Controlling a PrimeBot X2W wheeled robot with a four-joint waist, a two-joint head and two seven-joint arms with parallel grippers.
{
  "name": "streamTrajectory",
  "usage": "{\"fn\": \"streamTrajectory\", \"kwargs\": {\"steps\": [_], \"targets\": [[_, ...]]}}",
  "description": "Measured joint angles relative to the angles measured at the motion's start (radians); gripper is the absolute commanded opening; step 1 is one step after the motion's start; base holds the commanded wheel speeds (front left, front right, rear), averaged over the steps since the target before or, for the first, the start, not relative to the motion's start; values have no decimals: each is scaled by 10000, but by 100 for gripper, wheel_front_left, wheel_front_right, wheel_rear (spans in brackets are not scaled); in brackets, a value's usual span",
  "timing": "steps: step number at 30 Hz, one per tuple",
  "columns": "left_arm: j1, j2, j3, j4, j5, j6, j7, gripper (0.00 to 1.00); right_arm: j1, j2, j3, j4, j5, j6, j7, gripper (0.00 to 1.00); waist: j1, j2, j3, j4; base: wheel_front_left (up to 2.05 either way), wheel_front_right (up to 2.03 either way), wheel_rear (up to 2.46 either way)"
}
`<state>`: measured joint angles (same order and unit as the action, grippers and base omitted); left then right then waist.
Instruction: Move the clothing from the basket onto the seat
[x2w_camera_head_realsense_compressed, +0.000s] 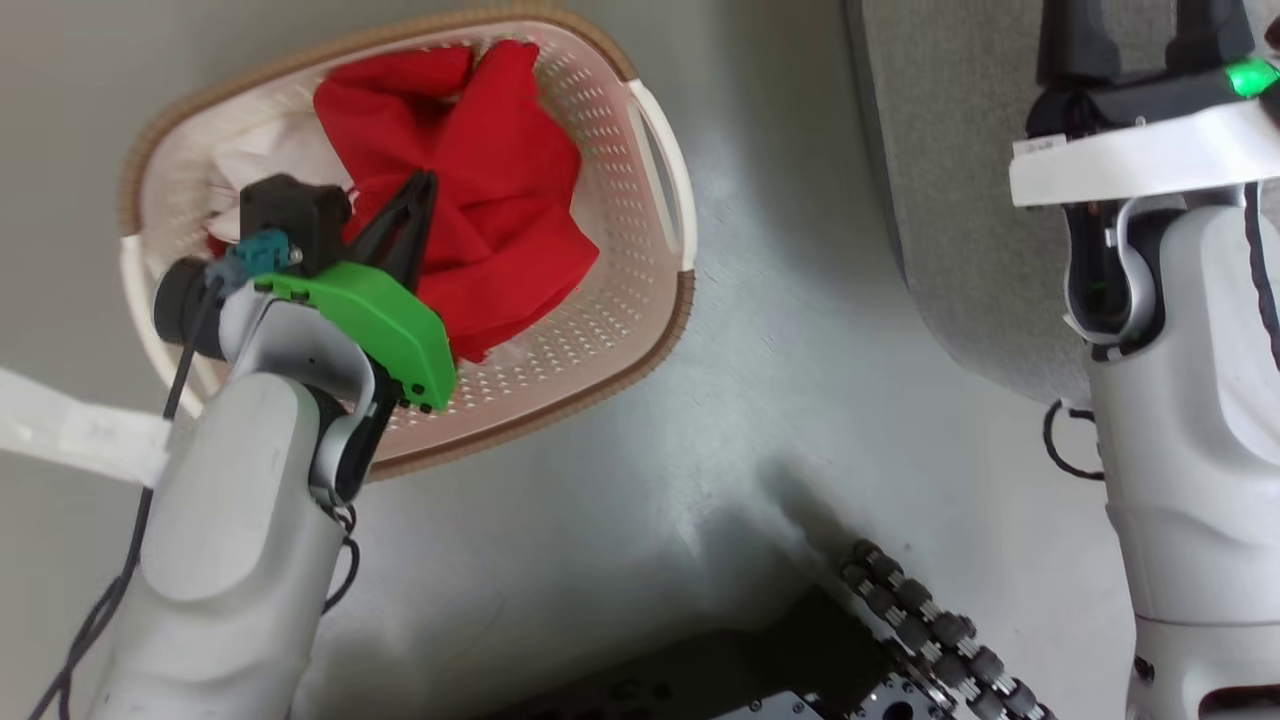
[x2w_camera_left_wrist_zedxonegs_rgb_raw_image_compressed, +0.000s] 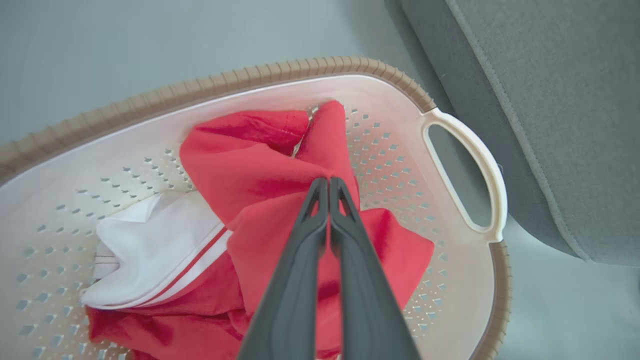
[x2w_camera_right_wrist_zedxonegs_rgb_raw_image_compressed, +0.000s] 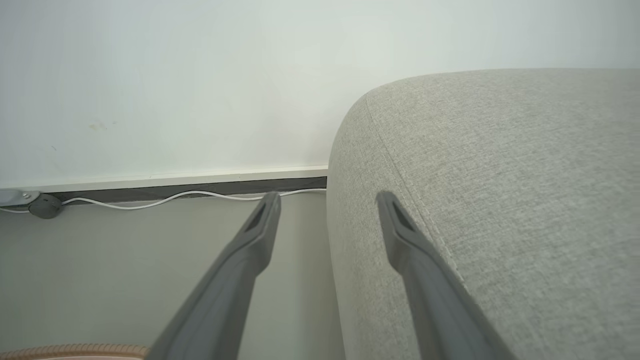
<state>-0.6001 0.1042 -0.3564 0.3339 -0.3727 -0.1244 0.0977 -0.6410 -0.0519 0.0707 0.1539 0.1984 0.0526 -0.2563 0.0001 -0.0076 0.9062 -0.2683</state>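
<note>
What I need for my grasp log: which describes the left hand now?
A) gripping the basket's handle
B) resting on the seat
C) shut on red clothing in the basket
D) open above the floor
C: in the left wrist view the left hand has its fingers pressed together on a fold of the red clothing inside the basket.

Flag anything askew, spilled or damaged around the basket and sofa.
Nothing stands out. The red clothing lies crumpled inside the basket, with the left tool shut on a fold. The basket and the sofa cushion look intact; nothing spilled.
</note>
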Motion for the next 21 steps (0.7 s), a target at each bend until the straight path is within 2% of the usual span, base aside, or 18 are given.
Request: {"fn": "streamTrajectory", "kwargs": {"steps": [21], "targets": [[1370,-318,430,-445,-1618,-2,-2525,0,1740,-984,-968,-77,-780,267,2,100,-1,0,-2693,1915,0,0,0]]}}
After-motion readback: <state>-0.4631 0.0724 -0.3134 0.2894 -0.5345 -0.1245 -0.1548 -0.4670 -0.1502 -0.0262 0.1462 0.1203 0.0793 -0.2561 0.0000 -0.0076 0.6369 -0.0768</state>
